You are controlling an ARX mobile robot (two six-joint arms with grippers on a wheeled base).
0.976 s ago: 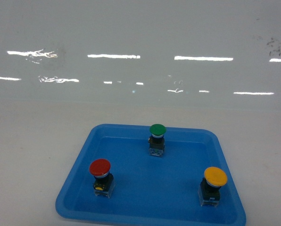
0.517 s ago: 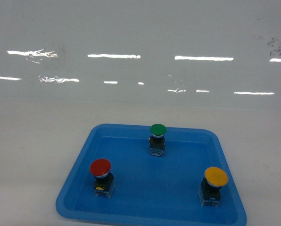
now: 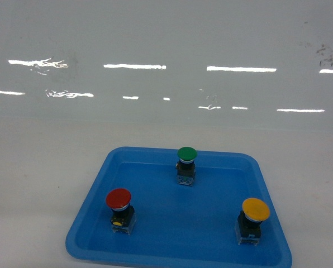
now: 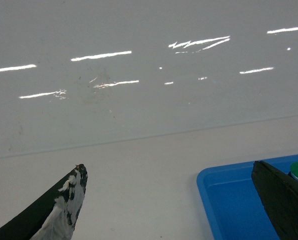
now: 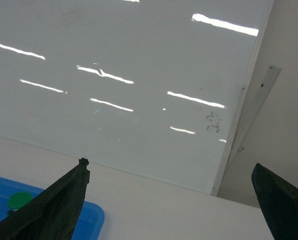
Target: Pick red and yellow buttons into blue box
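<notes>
red button (image 3: 118,199) upright, tray (image 3: 155,254) front-left | yellow button (image 3: 255,210) upright front-right, well apart so each arm likely takes its own side | green button (image 3: 186,154) at back, not wanted | blue box not in view | left gripper (image 4: 174,200) and right gripper (image 5: 169,200) jaws spread wide, empty, above desk (image 3: 38,167)

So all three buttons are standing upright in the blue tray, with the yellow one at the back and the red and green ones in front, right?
Not quite. The head view shows the green button at the back of the blue tray. The red button stands front left and the yellow button front right. All three are upright in the tray, as you said.
</notes>
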